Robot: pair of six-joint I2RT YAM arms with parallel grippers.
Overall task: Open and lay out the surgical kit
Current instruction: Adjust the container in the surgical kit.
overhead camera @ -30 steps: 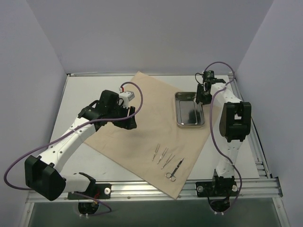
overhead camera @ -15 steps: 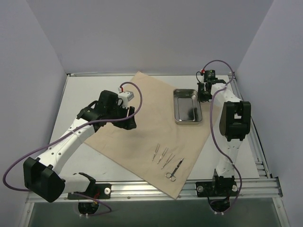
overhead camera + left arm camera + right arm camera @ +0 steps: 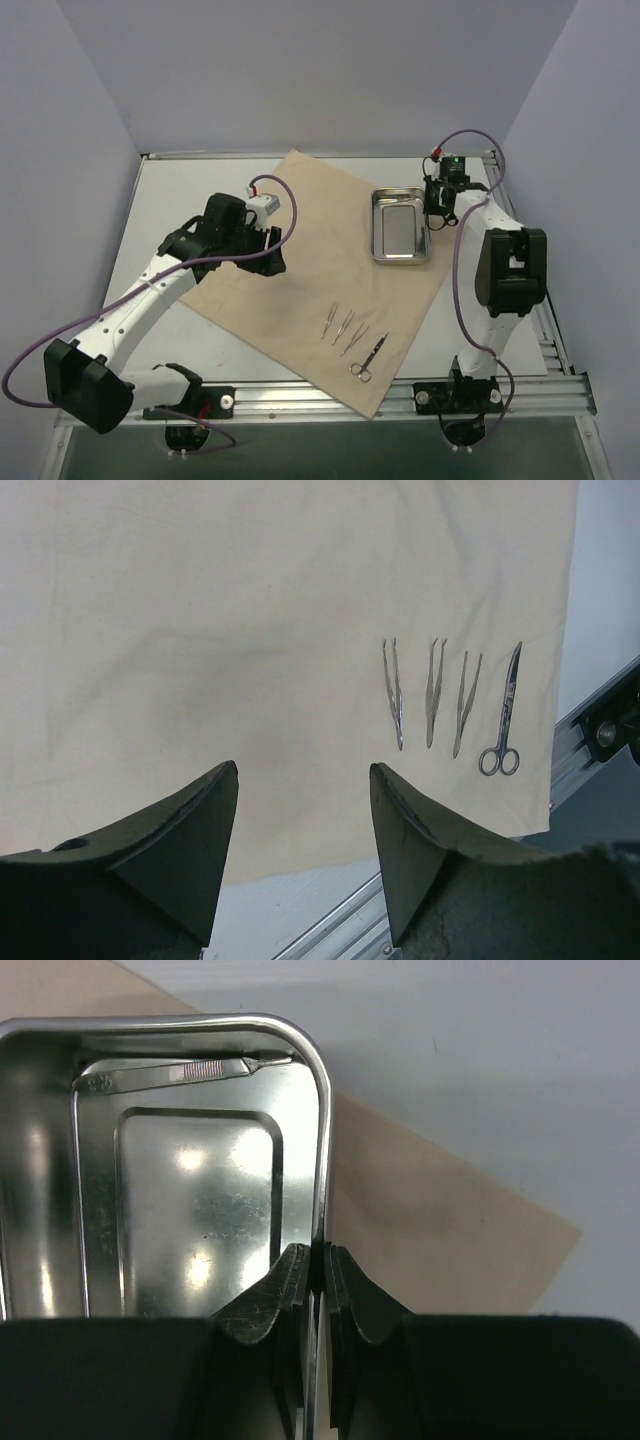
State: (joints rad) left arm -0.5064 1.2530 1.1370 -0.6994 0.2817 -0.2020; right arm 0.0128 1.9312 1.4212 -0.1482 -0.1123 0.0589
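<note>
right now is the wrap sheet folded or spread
Spread: the wrap sheet lies flat as one large square under the tray and instruments.

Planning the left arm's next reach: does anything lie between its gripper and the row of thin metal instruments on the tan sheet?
Nothing visible does. Only bare tan wrap sheet separates the open left gripper from the three thin metal tweezers and small metal scissors. The shiny steel tray sits well aside.
</note>
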